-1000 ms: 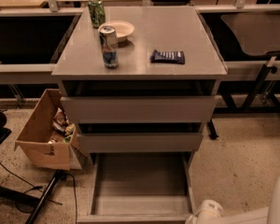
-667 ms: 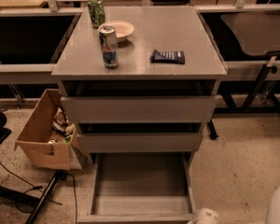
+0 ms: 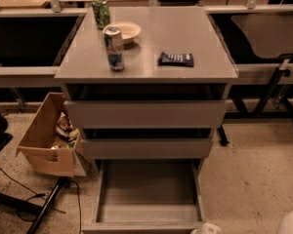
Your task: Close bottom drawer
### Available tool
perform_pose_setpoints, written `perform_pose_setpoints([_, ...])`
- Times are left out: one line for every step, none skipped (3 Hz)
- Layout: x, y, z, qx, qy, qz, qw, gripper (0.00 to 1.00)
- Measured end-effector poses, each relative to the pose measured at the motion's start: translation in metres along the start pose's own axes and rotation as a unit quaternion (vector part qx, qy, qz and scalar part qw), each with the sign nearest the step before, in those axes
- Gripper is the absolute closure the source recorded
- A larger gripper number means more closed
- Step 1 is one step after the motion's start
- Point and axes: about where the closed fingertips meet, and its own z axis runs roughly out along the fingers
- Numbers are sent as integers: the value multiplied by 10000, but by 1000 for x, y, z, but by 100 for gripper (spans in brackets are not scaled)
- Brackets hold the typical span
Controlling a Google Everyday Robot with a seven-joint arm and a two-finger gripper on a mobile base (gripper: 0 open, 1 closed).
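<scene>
Camera view shows the bottom drawer (image 3: 147,191) standing wide open and empty at lower centre, the closing push apparently still to come, with the pincer (image 3: 207,229) just beside its front at the bottom edge, grip state impossible to tell.

Pincer (image 3: 206,228) by bottom drawer (image 3: 147,191), front right
</scene>
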Motion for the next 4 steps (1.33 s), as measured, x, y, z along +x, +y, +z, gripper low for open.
perform_pose_setpoints([-4, -16, 0, 251, -68, -110, 9996, 100])
perform_pose_setpoints([-24, -51, -11, 646, -260, -312, 9971, 100])
perform_pose_setpoints([-34, -69, -17, 824, -360, -419, 9951, 100])
perform_pose_setpoints([-77, -126, -31, 1165, -774, -755, 9873, 100])
